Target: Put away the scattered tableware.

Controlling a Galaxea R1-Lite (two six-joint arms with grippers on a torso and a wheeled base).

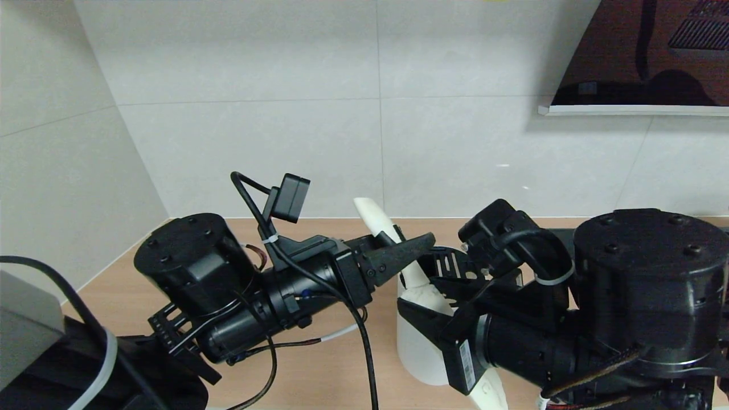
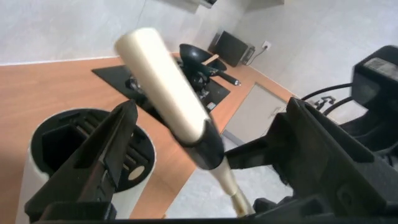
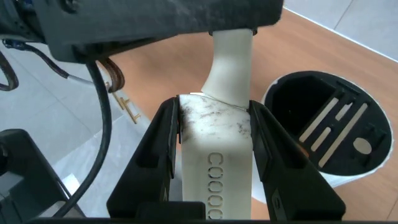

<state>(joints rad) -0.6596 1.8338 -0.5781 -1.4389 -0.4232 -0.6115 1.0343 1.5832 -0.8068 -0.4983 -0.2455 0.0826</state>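
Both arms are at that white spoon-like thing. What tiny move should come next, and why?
Probably the left gripper should close on the utensil: its fingers stand open either side of the white utensil, the right gripper clamps it, and the holder stands close by.

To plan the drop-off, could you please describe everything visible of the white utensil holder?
The white utensil holder is an upright, open-topped cylinder, plastic by its look, with a black insert divided into slots. It stands on the wooden counter. A cream utensil slants over its mouth; whether they touch cannot be told. Pale marks show in some slots.
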